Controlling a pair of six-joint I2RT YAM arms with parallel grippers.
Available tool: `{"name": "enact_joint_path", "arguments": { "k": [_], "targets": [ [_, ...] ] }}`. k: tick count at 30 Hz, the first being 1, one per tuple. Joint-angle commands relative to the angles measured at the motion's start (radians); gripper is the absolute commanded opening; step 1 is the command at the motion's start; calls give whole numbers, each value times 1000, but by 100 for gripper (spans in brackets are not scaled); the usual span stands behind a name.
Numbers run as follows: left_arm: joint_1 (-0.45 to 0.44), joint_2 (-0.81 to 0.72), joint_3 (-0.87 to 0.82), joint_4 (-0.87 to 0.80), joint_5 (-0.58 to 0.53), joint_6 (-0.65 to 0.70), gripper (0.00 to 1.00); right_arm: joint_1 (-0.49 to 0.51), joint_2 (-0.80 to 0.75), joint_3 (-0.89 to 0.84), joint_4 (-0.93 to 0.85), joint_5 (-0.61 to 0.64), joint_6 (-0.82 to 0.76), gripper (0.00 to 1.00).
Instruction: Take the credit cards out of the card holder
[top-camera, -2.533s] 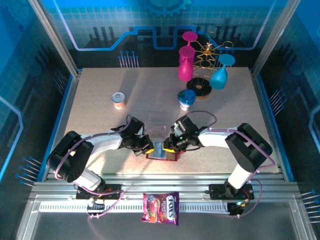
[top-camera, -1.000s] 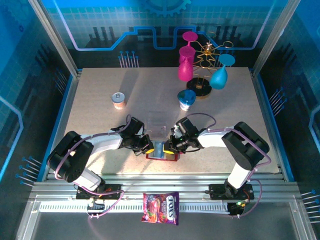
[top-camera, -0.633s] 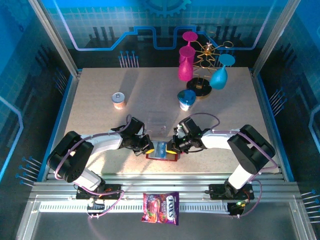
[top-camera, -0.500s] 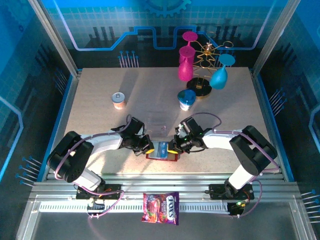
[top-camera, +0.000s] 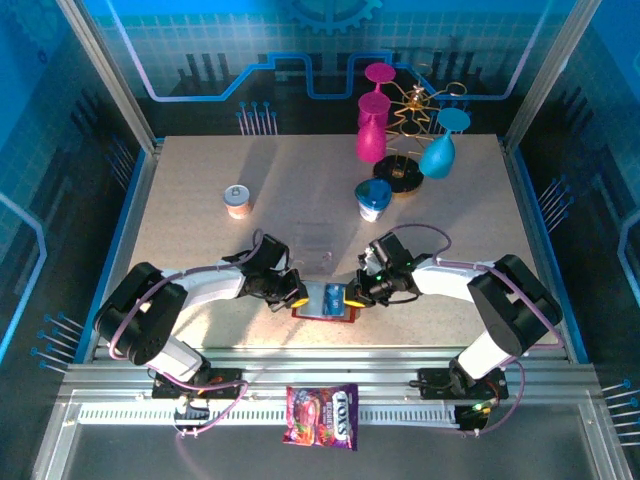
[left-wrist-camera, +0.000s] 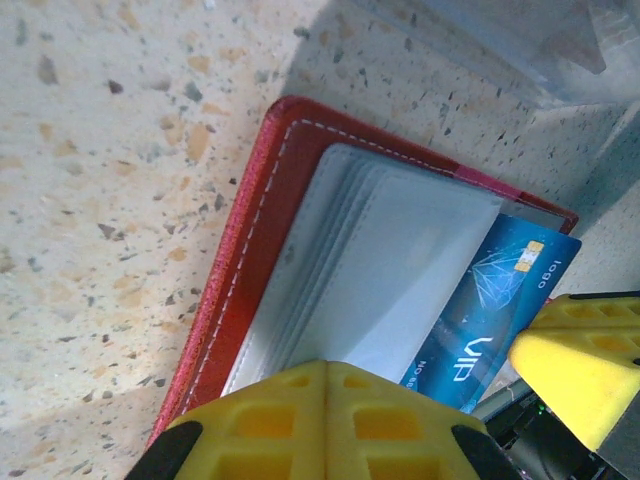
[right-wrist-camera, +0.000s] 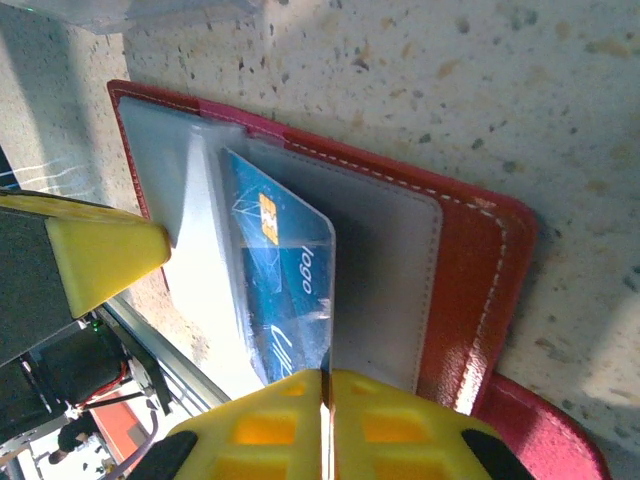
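The card holder (top-camera: 322, 313), a dark red wallet, lies open on the table near the front edge, between my two grippers. Its red leather (left-wrist-camera: 262, 235) frames a stack of greyish clear pockets (left-wrist-camera: 390, 270). One of the credit cards (left-wrist-camera: 497, 292), blue with light print, sticks partly out of a pocket on the right. My right gripper (right-wrist-camera: 327, 378) is shut on the edge of this blue card (right-wrist-camera: 285, 290). My left gripper (left-wrist-camera: 326, 372) is shut, its tips resting on the clear pockets at the wallet's left side. Any other cards are hidden.
A transparent acrylic tray (top-camera: 318, 245) stands just behind the wallet. Further back are a small tin (top-camera: 238, 200), a blue cup (top-camera: 373, 198) and a wire stand (top-camera: 410, 125) with pink and teal glasses. A candy bag (top-camera: 322, 415) lies on the front rail.
My right gripper has drawn to the right with the blue card, which now shows further out of the pocket. The left gripper has stayed on the wallet.
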Motion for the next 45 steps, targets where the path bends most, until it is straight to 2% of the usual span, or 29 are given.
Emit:
{"name": "enact_joint_path", "arguments": {
  "k": [1,8,15,21,30,36,45],
  "targets": [
    [-5,7,6,-83,-35,-1,7,-12,-23,-1,-36,2,-19,11],
    [-5,17,13,-79,-33,3,7,-11,-29,-3,-38,3,-12,12],
    [-5,17,18,-81,-31,6,7,12,-20,2,25,-19,43,21],
    [-4,8,14,-82,-31,4,7,29,-8,14,40,-16,57,22],
    [-10,-35,36,-90,-19,-3,7,31,-16,40,-87,67,-8,25],
    [-79,-14,150,-164,-40,26,8,29,-10,34,-66,58,1,25],
    [-212,131,338,-348,-166,109,6,15,-50,16,-80,76,4,25]
  ]
}}
